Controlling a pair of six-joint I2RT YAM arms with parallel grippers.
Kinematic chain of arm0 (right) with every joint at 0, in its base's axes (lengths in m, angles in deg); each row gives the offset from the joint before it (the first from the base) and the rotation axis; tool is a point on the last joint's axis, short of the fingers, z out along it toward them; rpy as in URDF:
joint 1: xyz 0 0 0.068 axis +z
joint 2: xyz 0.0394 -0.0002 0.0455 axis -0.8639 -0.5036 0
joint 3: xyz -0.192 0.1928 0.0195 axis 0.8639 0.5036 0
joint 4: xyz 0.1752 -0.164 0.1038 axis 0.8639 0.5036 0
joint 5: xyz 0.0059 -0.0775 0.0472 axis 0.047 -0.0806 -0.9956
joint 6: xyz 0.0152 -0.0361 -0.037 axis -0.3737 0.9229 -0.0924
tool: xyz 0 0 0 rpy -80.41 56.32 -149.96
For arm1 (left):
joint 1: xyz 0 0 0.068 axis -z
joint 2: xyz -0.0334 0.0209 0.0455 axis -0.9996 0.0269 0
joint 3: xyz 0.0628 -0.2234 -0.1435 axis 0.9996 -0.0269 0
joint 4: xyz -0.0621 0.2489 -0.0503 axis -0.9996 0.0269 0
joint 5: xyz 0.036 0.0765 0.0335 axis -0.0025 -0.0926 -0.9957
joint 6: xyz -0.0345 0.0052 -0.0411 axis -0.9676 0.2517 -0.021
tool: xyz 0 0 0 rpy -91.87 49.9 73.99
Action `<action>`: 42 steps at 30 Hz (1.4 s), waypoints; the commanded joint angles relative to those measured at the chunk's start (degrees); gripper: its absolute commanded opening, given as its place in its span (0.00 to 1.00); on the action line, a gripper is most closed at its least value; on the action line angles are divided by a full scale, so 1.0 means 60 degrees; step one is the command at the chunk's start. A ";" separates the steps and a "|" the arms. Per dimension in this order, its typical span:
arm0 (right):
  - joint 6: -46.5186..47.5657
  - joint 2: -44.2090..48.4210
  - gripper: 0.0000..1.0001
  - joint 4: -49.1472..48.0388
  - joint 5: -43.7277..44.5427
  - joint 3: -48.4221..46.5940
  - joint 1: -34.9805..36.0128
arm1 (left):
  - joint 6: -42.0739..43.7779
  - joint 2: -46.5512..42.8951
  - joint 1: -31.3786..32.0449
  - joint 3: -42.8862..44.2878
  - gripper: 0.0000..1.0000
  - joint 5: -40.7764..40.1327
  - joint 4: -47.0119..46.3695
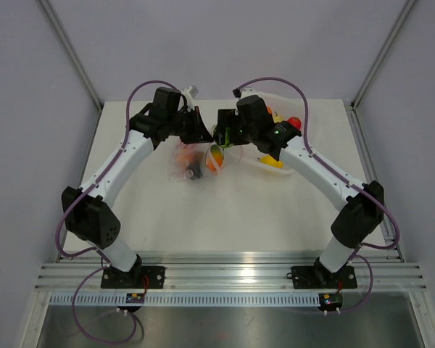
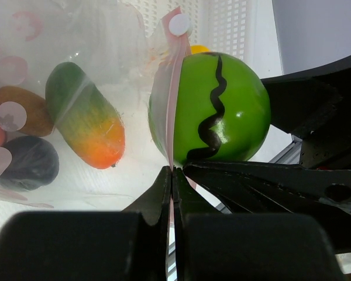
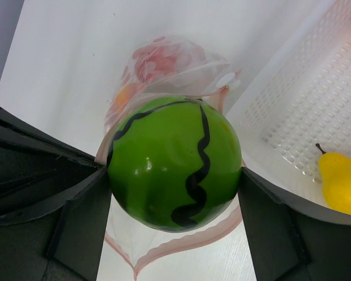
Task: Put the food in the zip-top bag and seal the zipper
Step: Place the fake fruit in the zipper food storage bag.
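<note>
My R hand (image 3: 172, 178) is clamped across green toy melon (image 3: 164, 146); looks hard, light, glossy, prob. slippery; hold at widest part; my L hand (image 2: 172, 175) pinched tight on zip-top bag (image 2: 134, 70) rim; thin, floppy film; mouth just under melon.

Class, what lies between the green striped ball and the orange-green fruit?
The zip-top bag's pink-edged rim, pinched by the left claw; left wrist view.

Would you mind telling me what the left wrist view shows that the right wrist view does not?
Left wrist only: a green-orange fruit, a brown one and a dark one inside the zip-top bag. Right wrist only: a whole yellow pear in the white tray. Both: the striped green ball held by the right gripper at the bag's mouth.
</note>
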 commanded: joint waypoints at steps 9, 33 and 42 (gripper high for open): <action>-0.0090 -0.0281 0.61 -0.0481 -0.0205 -0.0093 0.0076 | 0.0031 -0.0113 -0.0017 0.0262 0.00 0.0214 -0.0243; -0.0134 0.0099 0.98 -0.0320 -0.0176 0.0039 0.0076 | 0.0031 -0.0143 -0.0017 0.0292 0.00 0.0258 -0.0243; -0.0076 0.0480 0.98 -0.0305 0.0117 0.0186 0.0076 | 0.0016 -0.0143 -0.0017 0.0307 0.00 0.0258 -0.0228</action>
